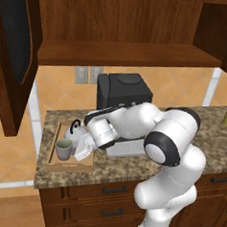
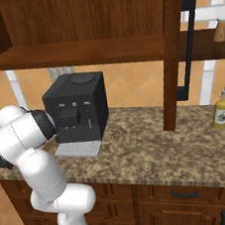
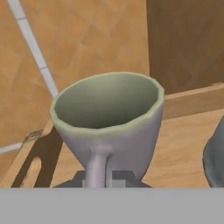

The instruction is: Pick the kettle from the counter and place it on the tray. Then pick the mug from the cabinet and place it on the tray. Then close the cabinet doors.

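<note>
Presently the pincer [image 1: 76,150] is clamped on the handle of the mug [image 1: 63,149], holding it upright over the tray [image 1: 57,166] just beside the kettle [image 1: 77,132], tray floor directly beneath.

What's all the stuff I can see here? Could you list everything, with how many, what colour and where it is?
mug: one, grey-green, over the near end of the tray, at the gripper
kettle: one, silver-grey with black handle, on the tray behind the mug
tray: one, light-brown wood, left end of the counter
counter: one, speckled brown-grey, over dark drawers
coffee machine: one, black, on the counter against the wall
bottles: two, one yellowish and one dark, right end of the counter
cabinet: one, reddish-brown, on the wall above
cabinet doors: two, dark with black mesh panels, both swung open
wall sockets: two, grey, behind the coffee machine
gripper: one, dark-tipped, closed on the mug's handle
arm: one, white with dark joints
</note>
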### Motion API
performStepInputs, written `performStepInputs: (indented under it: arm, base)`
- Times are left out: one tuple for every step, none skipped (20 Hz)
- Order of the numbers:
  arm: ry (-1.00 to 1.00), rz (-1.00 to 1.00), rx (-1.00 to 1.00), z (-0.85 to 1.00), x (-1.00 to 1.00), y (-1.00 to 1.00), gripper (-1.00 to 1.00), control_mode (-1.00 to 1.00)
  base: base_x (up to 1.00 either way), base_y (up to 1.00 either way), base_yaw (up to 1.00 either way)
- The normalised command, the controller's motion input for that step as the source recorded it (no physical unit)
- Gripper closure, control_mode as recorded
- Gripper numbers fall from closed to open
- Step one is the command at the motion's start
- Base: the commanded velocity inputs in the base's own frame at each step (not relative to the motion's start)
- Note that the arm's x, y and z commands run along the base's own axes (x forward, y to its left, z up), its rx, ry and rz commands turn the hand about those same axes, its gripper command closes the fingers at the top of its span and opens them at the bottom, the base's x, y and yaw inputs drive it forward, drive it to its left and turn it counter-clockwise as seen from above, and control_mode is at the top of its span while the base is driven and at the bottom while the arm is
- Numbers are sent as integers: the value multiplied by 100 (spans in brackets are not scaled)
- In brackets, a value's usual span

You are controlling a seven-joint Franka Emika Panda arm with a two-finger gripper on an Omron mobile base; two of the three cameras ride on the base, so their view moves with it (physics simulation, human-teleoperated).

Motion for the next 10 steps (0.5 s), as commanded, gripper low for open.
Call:
performStepInputs:
  arm:
    - [0,0,0,-14,0,0,100,-100]
    - [2,-3,0,-7,0,0,-100,-100]
    - [7,-7,0,0,0,0,-100,-100]
    - [8,-8,0,0,0,0,-100,-100]
    - [10,-9,0,0,-1,-12,-100,-100]
    - [12,-9,0,1,0,-16,-100,-100]
    - [12,-8,0,8,0,-16,-100,-100]
    - [11,-7,0,13,0,-17,-100,-100]
    - [11,-7,0,23,0,-19,-100,-100]
    - [8,-7,0,26,0,-14,-100,-100]
  base:
    - [0,0,0]
    - [0,0,0]
    - [0,0,0]
    - [0,0,0]
    - [0,0,0]
    - [0,0,0]
    - [0,0,0]
    - [0,0,0]
    - [0,0,0]
    - [0,0,0]
